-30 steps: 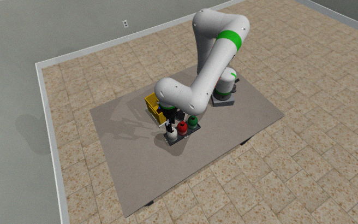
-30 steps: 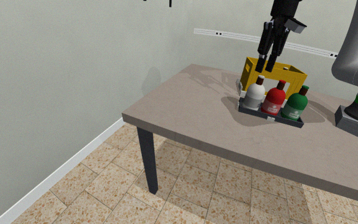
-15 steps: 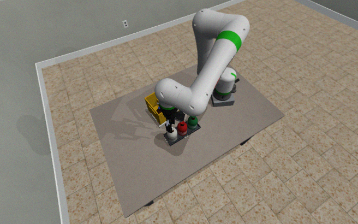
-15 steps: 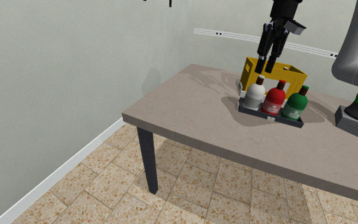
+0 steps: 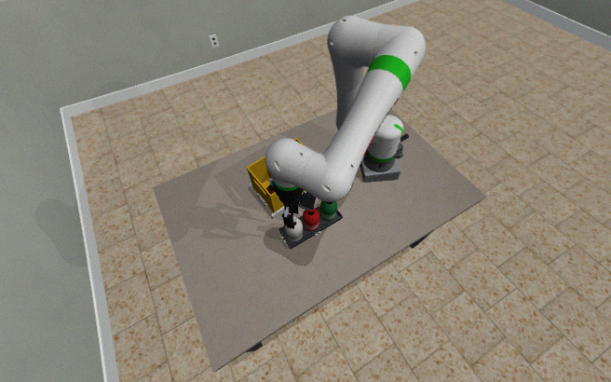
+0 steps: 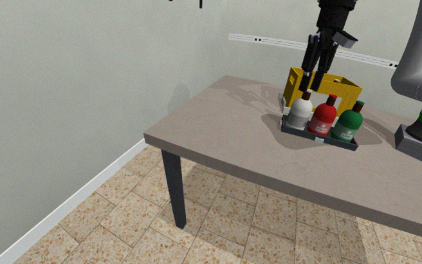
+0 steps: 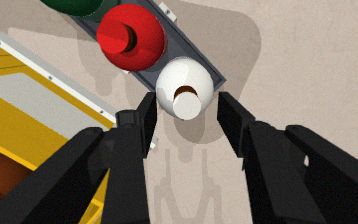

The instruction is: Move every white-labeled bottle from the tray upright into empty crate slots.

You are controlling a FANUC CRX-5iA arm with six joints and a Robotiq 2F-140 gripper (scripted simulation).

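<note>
Gripper (image 7: pixel 186 117), fingers part-open and empty, poised directly above the white bottle (image 7: pixel 184 89) standing at the tray (image 6: pixel 316 136) end; next move: descend squarely, close on its neck

Three bottles stand on one dark tray (image 6: pixel 348 146) at the right of the exterior view: one white bottle (image 6: pixel 300 113), one red bottle (image 6: pixel 322 120), one green bottle (image 6: pixel 347 125). One yellow crate (image 6: pixel 348 91) sits behind them (a single bottle top peeks above its rim). One table (image 6: pixel 225 129), one gripper (image 6: pixel 311 86).
</note>
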